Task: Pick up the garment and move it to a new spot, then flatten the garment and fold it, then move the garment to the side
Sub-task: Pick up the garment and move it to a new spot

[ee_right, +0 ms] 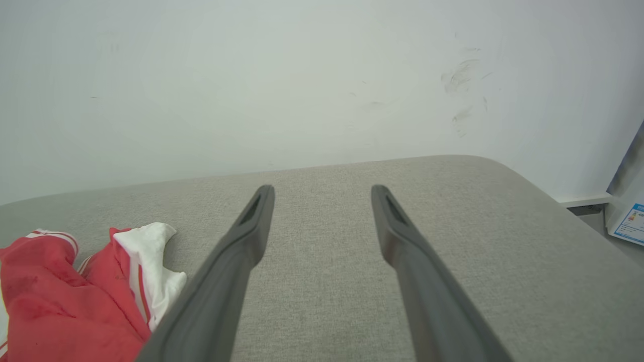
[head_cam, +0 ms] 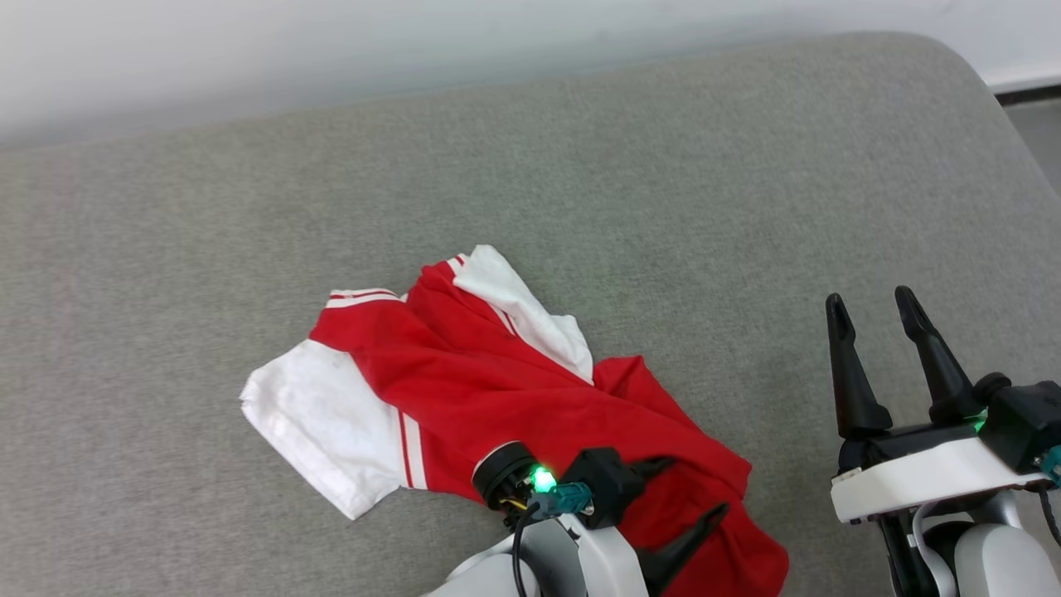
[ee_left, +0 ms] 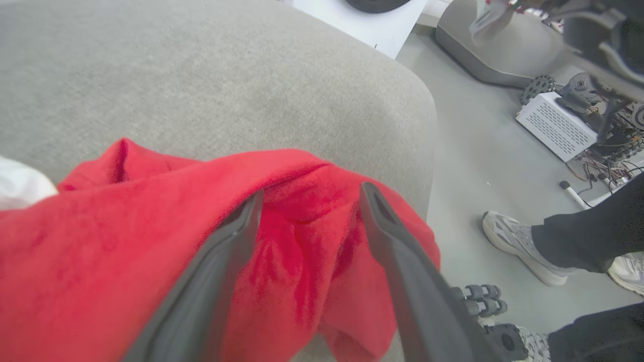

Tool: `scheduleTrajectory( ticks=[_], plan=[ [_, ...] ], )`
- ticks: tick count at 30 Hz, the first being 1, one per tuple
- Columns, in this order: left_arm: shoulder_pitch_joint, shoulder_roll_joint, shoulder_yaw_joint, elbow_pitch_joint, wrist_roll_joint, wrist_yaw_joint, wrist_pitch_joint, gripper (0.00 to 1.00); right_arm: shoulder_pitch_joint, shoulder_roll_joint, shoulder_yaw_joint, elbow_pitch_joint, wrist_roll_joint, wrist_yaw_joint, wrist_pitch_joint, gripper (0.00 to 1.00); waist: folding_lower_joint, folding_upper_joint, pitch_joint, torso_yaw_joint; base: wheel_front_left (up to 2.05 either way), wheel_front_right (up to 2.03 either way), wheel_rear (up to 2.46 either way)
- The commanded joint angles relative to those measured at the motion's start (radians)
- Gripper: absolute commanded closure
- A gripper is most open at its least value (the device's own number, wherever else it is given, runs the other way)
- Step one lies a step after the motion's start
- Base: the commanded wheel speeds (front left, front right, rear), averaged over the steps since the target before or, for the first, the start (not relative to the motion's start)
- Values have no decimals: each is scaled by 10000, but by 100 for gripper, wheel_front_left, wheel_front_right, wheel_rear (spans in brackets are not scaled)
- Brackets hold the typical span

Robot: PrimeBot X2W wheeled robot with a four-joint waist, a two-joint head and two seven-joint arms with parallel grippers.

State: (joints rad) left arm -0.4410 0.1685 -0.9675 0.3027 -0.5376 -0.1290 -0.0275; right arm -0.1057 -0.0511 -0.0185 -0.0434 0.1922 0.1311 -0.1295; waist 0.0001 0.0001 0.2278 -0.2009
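The garment (head_cam: 464, 381), red with white sleeves and striped trim, lies crumpled on the grey cushion (head_cam: 580, 166), its red body trailing toward the front right. My left gripper (head_cam: 698, 483) reaches over that red end with its fingers spread. In the left wrist view the left gripper (ee_left: 312, 193) is open, and red cloth of the garment (ee_left: 100, 251) bunches loosely under and between the fingers, not pinched. My right gripper (head_cam: 880, 300) stands open to the right of the garment, over bare cushion. The right wrist view shows the right gripper (ee_right: 323, 188) empty, with the garment (ee_right: 50, 301) at lower left.
A pale wall (ee_right: 302, 75) runs behind the cushion. Past the cushion's rounded right edge (ee_left: 422, 151) is the floor, where a person's shoes (ee_left: 518, 246), a white perforated box (ee_left: 556, 125) and cables lie. Bare cushion stretches behind and right of the garment.
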Motion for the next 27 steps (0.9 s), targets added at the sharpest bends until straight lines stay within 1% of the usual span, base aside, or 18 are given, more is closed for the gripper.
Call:
scheduleTrajectory(
  ticks=[1, 5, 9, 12, 18, 20, 27],
  plan=[
    [-99, -74, 0, -44, 137, 15, -275, 0, 71, 12, -43, -1, -80, -5, 63, 0, -1, -1, -273, 244, 0, 0, 0],
    [20, -100, 188, -125, 256, 199, -1051, 0, 176, 12, -99, 19, -166, -5, 241, 0, -1, -1, -690, 556, 0, 0, 0],
    [181, -89, 687, -239, 165, 647, -1796, 0, 334, 12, -103, -2, -192, -5, 459, 0, -1, -1, -1024, 830, 0, 0, 0],
    [369, -52, 1333, -287, -72, 1050, -2132, 0, 484, 12, -112, -68, -214, -5, 645, 0, -1, -1, -1258, 1046, 0, 0, 0],
    [858, 189, 2851, -378, -443, 1809, -2355, 0, 790, 13, -151, -40, -240, -5, 953, 0, -1, -1, -1662, 1478, 0, 0, 0],
    [1084, 307, 3324, -442, -543, 1959, -2376, 0, 870, 9, -204, -19, -305, -5, 1020, 0, -1, -1, -1788, 1626, 0, 0, 0],
    [1947, 854, 5125, -1091, -74, 2414, -2381, 0, 1165, 13, -296, -72, -320, -5, 1223, 0, -1, -1, -2219, 2081, 0, 0, 0]
  ],
)
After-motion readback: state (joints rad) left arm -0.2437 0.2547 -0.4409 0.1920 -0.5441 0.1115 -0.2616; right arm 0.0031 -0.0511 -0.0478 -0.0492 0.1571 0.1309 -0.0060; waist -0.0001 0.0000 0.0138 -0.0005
